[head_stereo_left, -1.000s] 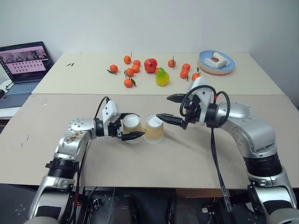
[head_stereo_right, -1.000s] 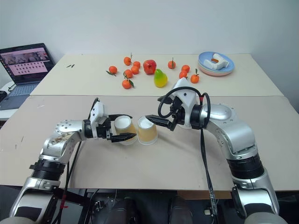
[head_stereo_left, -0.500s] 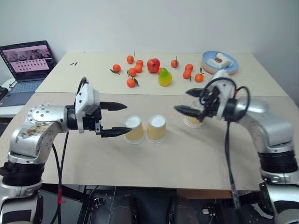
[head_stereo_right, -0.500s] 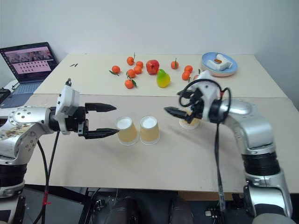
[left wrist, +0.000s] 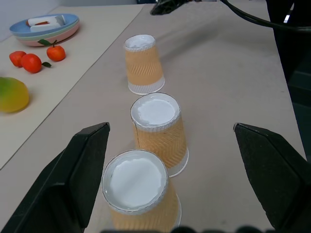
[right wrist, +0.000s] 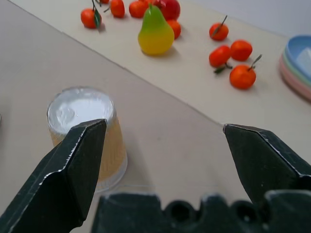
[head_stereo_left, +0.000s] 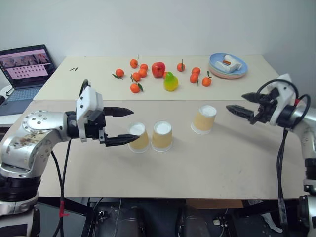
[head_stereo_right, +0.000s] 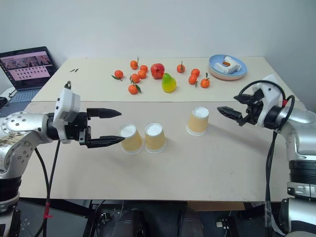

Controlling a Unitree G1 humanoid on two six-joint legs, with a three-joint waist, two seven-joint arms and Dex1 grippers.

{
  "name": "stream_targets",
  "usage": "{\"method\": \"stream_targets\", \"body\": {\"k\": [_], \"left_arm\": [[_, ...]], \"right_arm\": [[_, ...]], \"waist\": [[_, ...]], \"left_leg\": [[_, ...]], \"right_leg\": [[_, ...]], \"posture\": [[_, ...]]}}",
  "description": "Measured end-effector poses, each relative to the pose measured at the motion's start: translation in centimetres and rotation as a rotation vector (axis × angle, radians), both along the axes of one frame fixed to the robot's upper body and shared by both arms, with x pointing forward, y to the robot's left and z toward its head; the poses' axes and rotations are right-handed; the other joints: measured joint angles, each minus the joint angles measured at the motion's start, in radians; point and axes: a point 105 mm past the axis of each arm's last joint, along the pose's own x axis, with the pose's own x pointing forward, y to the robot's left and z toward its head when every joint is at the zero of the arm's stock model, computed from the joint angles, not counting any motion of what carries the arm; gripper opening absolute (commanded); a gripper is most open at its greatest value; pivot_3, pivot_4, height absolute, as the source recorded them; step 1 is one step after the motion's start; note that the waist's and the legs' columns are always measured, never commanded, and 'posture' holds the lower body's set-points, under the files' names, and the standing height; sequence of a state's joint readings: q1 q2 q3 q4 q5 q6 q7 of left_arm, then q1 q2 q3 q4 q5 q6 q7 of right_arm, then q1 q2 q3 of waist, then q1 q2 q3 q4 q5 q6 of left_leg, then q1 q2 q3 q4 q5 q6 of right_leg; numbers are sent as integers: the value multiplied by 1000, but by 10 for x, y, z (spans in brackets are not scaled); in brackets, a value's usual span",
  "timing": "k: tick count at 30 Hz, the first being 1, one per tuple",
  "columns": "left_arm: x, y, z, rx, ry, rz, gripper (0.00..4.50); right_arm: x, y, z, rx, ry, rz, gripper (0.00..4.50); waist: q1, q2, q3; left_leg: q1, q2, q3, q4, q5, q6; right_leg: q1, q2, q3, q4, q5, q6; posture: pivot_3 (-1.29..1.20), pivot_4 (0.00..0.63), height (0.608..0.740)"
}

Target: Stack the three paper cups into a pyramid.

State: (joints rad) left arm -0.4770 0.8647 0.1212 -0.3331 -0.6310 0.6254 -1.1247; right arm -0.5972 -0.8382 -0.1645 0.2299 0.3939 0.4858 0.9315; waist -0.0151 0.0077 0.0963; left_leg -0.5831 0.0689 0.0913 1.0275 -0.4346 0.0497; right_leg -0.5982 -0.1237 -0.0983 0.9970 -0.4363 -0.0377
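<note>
Three tan paper cups stand upside down on the near table, white bases up. Two are side by side, the left cup [head_stereo_left: 138,137] and the middle cup [head_stereo_left: 162,136]; the third cup [head_stereo_left: 204,119] stands alone to their right. My left gripper [head_stereo_left: 134,126] hovers open and empty just left of the pair, its lower fingertip overlapping the left cup in the head view. The left wrist view looks along all three cups [left wrist: 158,128] in a row. Off to the right of the third cup, my right gripper [head_stereo_left: 235,102] is open, empty and pointing at it [right wrist: 87,131].
On the far table lie several oranges [head_stereo_left: 135,88], a red apple [head_stereo_left: 158,69] and a pear [head_stereo_left: 171,82]. A stack of plates [head_stereo_left: 228,68] sits at the back right. An open laptop [head_stereo_left: 24,66] stands at the far left. A seam [head_stereo_left: 163,100] joins the two tables.
My left gripper let go of the left cup, lifting and drawing back to the left. My right gripper swung away to the right, leaving the third cup standing in plain sight.
</note>
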Motion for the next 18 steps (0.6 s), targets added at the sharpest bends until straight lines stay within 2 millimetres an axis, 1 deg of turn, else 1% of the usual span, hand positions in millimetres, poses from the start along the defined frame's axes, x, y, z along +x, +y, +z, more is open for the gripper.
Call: {"method": "stream_targets", "body": {"k": [4, 9, 14, 18], "left_arm": [[-1, -1, 0, -4, 8, 1, 4360], [-1, -1, 1, -12, 11, 2, 4360], [0, -2, 2, -18, 9, 3, 4360], [1, -3, 7, -20, -12, 7, 4360]], "right_arm": [[2, 11, -16, -2, 36, 39, 4500], [2, 13, -23, 8, 62, 59, 4500], [-3, 25, -34, 9, 114, 141, 4500], [-4, 33, -38, 30, 134, 178, 4500]], "waist": [[1, 0, 0], [4, 0, 0], [3, 0, 0], [3, 0, 0]], "left_leg": [[0, 0, 0, 0, 0, 0], [-1, 0, 0, 0, 0, 0], [0, 0, 0, 0, 0, 0], [0, 0, 0, 0, 0, 0]], "right_leg": [[0, 1, 1, 0, 0, 0], [0, 1, 1, -1, 0, 0], [0, 1, 1, 0, 0, 0], [0, 1, 1, 0, 0, 0]], "posture": [[0, 150, 638], [0, 150, 638], [0, 150, 638], [0, 150, 638]]}}
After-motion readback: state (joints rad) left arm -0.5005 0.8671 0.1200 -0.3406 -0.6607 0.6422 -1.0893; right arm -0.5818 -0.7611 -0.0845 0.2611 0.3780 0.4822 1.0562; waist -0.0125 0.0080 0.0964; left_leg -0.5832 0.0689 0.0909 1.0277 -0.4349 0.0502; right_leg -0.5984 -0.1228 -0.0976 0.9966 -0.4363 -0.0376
